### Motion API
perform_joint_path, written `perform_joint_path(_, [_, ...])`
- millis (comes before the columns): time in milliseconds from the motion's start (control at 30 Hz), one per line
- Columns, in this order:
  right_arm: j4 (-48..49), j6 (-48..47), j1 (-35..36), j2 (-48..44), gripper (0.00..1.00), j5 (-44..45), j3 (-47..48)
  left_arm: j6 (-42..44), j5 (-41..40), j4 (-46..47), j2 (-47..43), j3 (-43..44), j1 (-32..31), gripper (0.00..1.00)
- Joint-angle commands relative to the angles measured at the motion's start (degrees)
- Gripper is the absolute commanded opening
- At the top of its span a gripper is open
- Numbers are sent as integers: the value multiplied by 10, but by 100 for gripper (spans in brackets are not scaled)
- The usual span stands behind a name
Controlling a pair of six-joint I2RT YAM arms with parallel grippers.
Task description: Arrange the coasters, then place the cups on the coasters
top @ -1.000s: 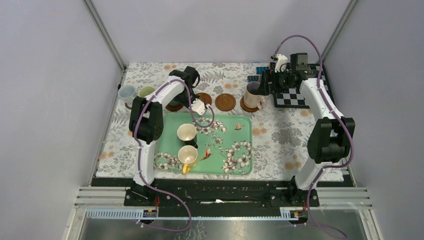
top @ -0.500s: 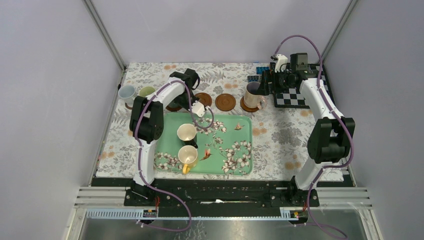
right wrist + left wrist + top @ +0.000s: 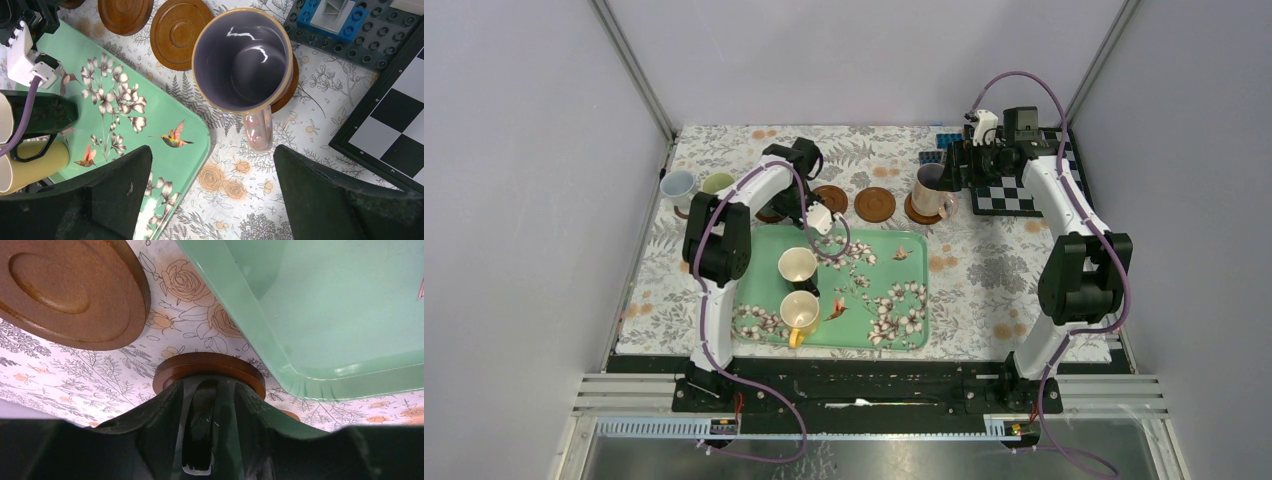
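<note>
Not much has moved: the left pincer [image 3: 208, 390] has slid a tiny bit to the left in the top view and has begun to open. It sits at the bottom middle of its own view, jaws a little apart, letting go of a dark green cup on a coaster [image 3: 210, 362]. That coaster lies flat on the flowery cloth [image 3: 100, 375], just beside the rim of the green tray [image 3: 225, 295]. To do this well, I think it should open more and lift straight up, so the cup does not slide or tip. A second coaster [image 3: 70, 290] waits at the upper left. The right pincer [image 3: 211, 156] is wide open and holds nothing, above the pink cup [image 3: 240, 55]. The cream cup [image 3: 797, 266] and the yellow cup [image 3: 801, 311] still wait on the tray.
</note>
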Motion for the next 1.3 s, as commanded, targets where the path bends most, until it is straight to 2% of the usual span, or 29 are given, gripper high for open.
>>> perform_joint_path(0, [-2,-2,-2,2,98,-5,25,5,12,-22,-54,26,-3,47])
perform_joint_path(233, [1,0,-2,3,98,-9,25,-73,104,-119,-44,150,-15,49])
perform_joint_path(367, [1,0,-2,4,98,-12,25,-135,112,-100,-17,193,-15,49])
perform_joint_path(433, [1,1,-2,4,98,-13,25,-158,108,-79,-2,206,-12,44])
perform_joint_path(667, [-3,-1,-2,1,98,-12,25,-182,98,-29,27,202,-7,34])
perform_joint_path(900, [-3,-3,-2,0,98,-10,22,-184,79,-6,51,196,-3,32])
perform_joint_path(1267, [-1,-2,-2,1,98,-11,20,-146,49,-6,41,144,2,47])
